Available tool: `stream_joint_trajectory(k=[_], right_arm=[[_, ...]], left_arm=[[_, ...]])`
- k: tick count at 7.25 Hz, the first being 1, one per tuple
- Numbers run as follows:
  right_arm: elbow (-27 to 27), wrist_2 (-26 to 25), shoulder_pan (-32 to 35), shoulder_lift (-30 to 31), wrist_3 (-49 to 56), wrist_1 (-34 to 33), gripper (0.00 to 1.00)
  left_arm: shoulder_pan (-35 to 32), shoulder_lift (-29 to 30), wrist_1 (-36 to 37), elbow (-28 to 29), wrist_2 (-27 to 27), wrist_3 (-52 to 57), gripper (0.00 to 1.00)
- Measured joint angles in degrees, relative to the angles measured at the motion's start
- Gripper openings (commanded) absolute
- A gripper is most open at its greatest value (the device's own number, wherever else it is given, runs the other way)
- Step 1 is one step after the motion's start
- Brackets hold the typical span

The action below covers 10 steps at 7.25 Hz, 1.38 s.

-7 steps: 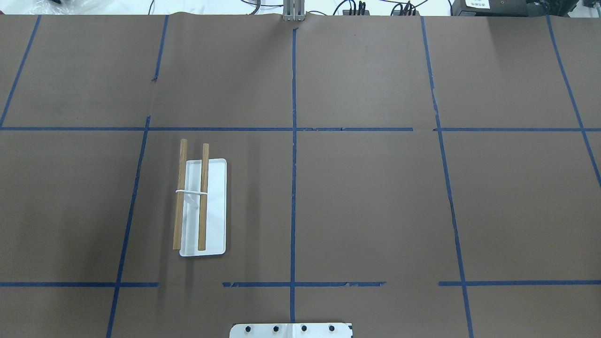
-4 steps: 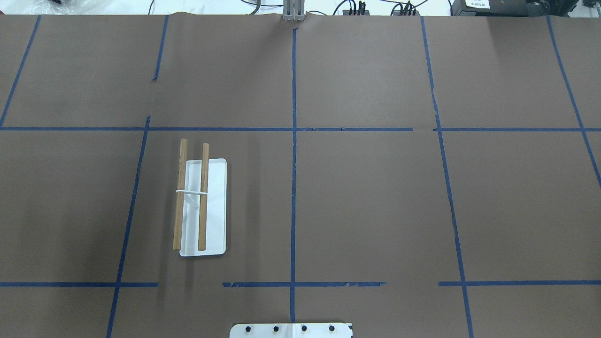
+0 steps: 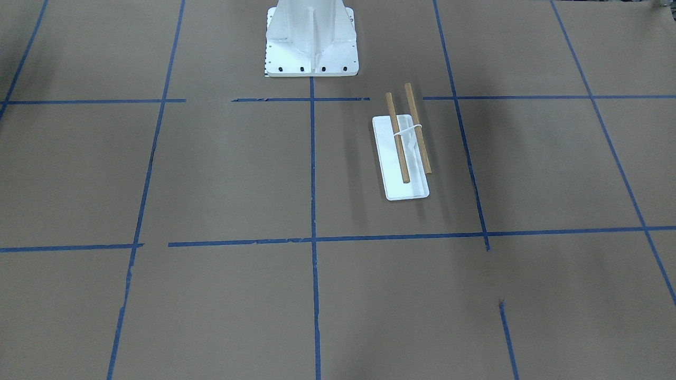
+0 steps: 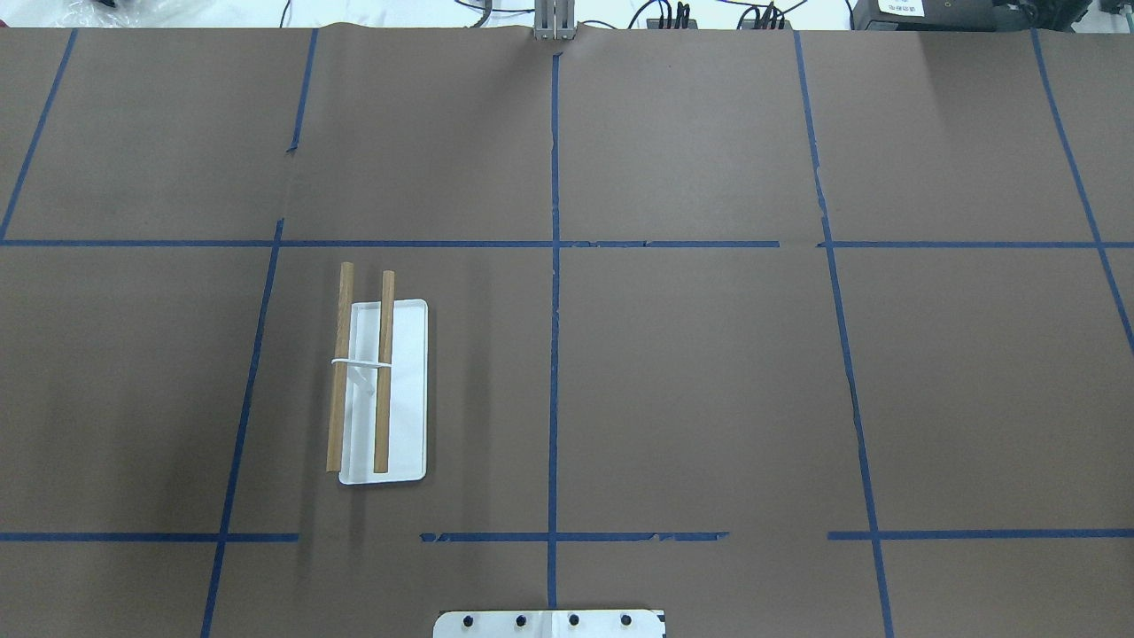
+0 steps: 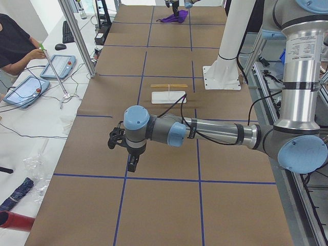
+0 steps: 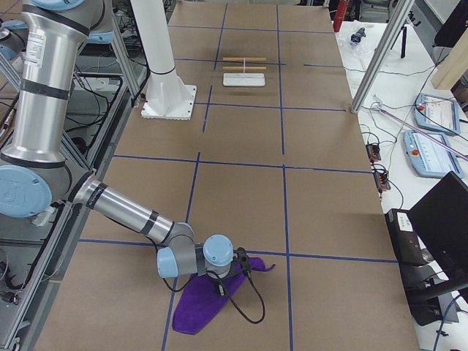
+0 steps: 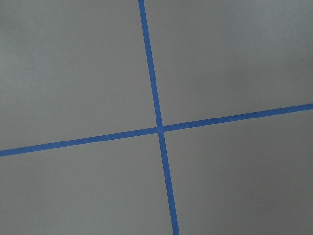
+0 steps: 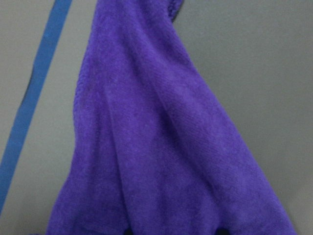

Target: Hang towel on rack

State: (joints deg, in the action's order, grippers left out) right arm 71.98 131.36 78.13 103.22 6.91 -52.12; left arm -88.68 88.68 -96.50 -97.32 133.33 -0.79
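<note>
The rack [image 4: 381, 390] is a white tray base with two wooden bars, standing left of the table's middle; it also shows in the front view [image 3: 401, 158]. The purple towel [image 6: 208, 303] lies crumpled on the table at my right end and fills the right wrist view [image 8: 156, 147]. My right gripper [image 6: 219, 285] is down on or just over the towel; it is half open; I cannot tell if it is closing. My left gripper [image 5: 131, 166] hangs above a tape crossing, far from the rack; I cannot tell its state.
The white robot pedestal [image 3: 311, 42] stands at the table's near edge by the rack. Blue tape lines [image 7: 159, 129] grid the brown table. An operator [image 5: 15, 41] and teach pendants [image 5: 56, 66] are beyond the far edge, with aluminium posts [image 6: 373, 69].
</note>
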Motion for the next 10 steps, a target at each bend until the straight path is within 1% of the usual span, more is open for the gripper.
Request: stream_joint_trajectory(k=[4,5,6,8,10], right_arm=[[0.3,0.3,0.1,0.1,0.0,1.4,0.00],[0.7,0.6,0.1,0.1,0.0,2.1,0.00],[2.6,1.7,0.5,0.3,-0.3,2.4,0.00],[10.1,4.4,3.7,0.8,-0.9,2.3,0.00],[19.2,4.9,5.0,-1.1,-3.0,2.0,0.00]], left_arm=[[0.0,0.0,0.0,0.0,0.0,0.0,1.00],[0.0,0.0,0.0,0.0,0.0,0.0,1.00],[0.0,0.0,0.0,0.0,0.0,0.0,1.00],[0.0,0.5,0.0,0.0,0.1,0.0,1.00],[0.0,0.8,0.0,0.1,0.0,0.0,1.00]])
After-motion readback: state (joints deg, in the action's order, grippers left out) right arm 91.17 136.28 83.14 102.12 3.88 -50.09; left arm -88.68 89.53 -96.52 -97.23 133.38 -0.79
